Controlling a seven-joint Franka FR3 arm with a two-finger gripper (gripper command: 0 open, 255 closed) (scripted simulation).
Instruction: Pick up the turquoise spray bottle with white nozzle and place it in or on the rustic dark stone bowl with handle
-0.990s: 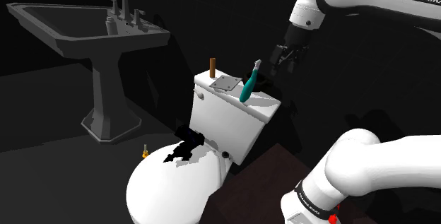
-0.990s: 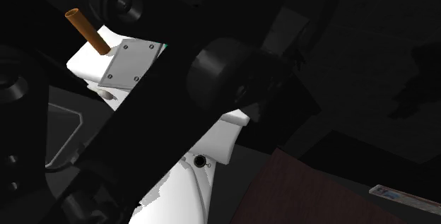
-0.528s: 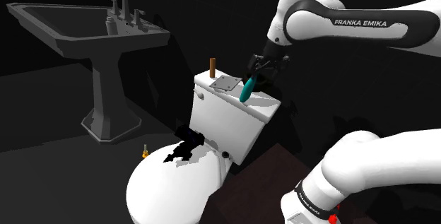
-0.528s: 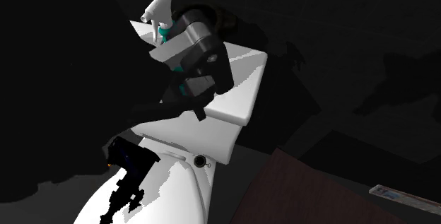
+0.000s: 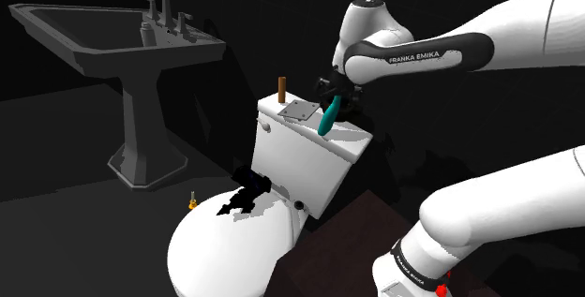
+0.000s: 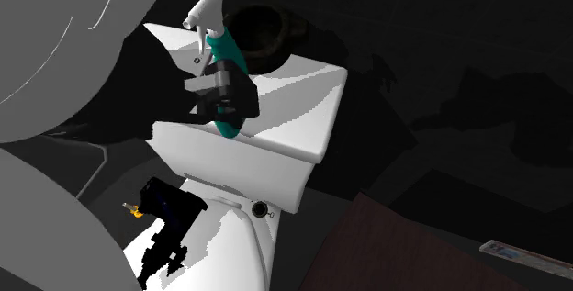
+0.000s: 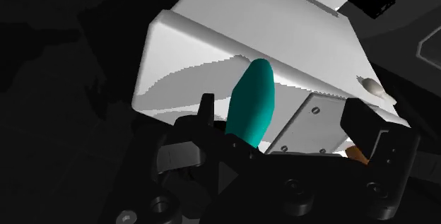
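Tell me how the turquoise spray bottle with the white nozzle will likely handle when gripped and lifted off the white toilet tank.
The turquoise spray bottle looks smooth and tapered, so it may slide within the black gripper. It stands tilted on the white toilet tank, so a nudge could tip it. The white nozzle probably makes it top-heavy.

The spray bottle (image 6: 223,60) has a smooth, matt turquoise body that looks like plastic, and a plain white nozzle (image 6: 202,10). The toilet tank (image 6: 294,87) is smooth white with a faint gloss. The screwed plate (image 7: 318,124) looks like dull grey metal. The bowl (image 6: 262,32) is dark, rough and matt.
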